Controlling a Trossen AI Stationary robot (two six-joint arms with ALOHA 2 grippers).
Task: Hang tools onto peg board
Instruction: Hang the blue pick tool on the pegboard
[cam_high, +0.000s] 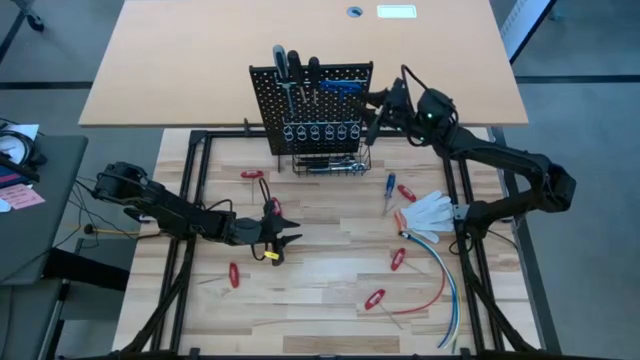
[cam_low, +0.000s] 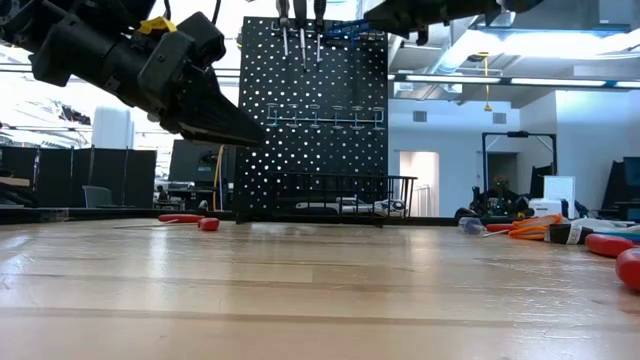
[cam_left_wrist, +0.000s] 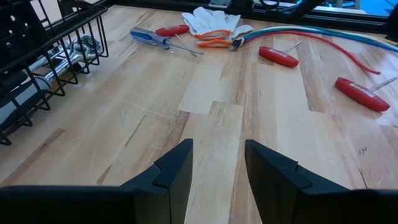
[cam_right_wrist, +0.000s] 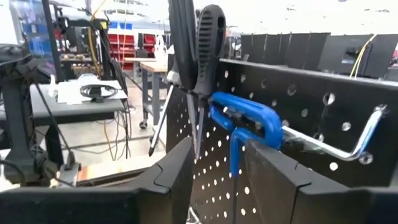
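Looking down on the table, we see a black peg board (cam_high: 320, 100) standing upright near the far edge, with a wire basket (cam_high: 330, 163) at its foot. Two black-handled screwdrivers (cam_high: 285, 62) hang at the board's top, and a blue T-handle key (cam_right_wrist: 245, 121) sits on a metal hook just beside them.

Our right gripper (cam_high: 378, 112) is raised at the board's right side, close to that blue key. In the right wrist view its two dark fingers (cam_right_wrist: 174, 171) stand a little apart with the key's shaft showing between them; we cannot tell whether they touch it.

Our left gripper (cam_high: 280, 238) hovers above the front left of the table, its fingers (cam_left_wrist: 177, 174) partly spread and holding nothing.

Loose tools lie on the wood: a blue-handled screwdriver (cam_high: 388, 190) and orange pliers (cam_high: 400, 222) near a white glove (cam_high: 430, 210), and several red-handled tools (cam_high: 375, 298) scattered toward the front. Red, blue and white cables (cam_high: 445, 275) curve along the right side.
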